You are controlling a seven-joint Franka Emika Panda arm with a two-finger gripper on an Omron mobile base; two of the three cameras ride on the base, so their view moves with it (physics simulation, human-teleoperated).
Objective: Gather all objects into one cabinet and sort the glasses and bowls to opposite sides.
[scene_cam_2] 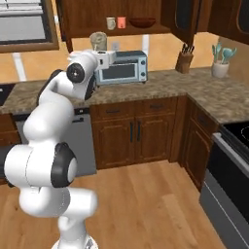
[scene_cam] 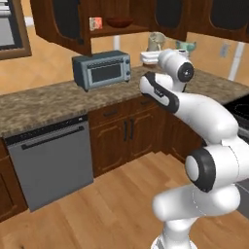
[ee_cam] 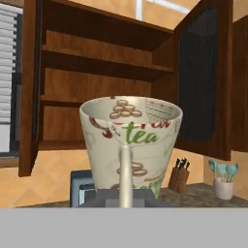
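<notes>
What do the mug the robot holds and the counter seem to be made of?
The mug looks like glazed ceramic: cream, smooth, with printed tea lettering and a moulded handle. The counter looks like polished granite, speckled brown and grey. Both are rendered, so this is only how they look.

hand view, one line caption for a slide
Gripper holding a cream tea-print mug before the open wood cabinet.

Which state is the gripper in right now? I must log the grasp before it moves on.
Gripper: shut on the cream handled mug with tea print, held up in front of the open dark-brown wood wall cabinet.
</notes>
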